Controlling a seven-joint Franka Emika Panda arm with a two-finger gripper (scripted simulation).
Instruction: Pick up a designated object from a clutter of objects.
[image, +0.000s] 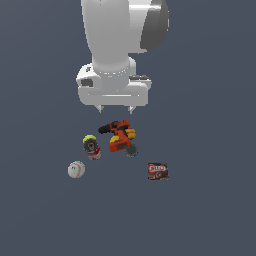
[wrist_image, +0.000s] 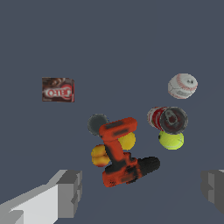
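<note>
In the exterior view, nearest the camera lies the white baseball, resting alone on the dark worktop, at about seven o'clock from the power drill. At roughly four o'clock from the drill, well apart from the ball, sits the dark red-brown box. A little farther back, the red can lies on its side just beside the drill, at about one o'clock from the ball, a green-yellow tennis ball against it. The drill lies flat. Beyond and above it hangs the hand, fingers spread apart and holding nothing, clear of every object. In the wrist view both fingers frame the drill, with the baseball past the can.
</note>
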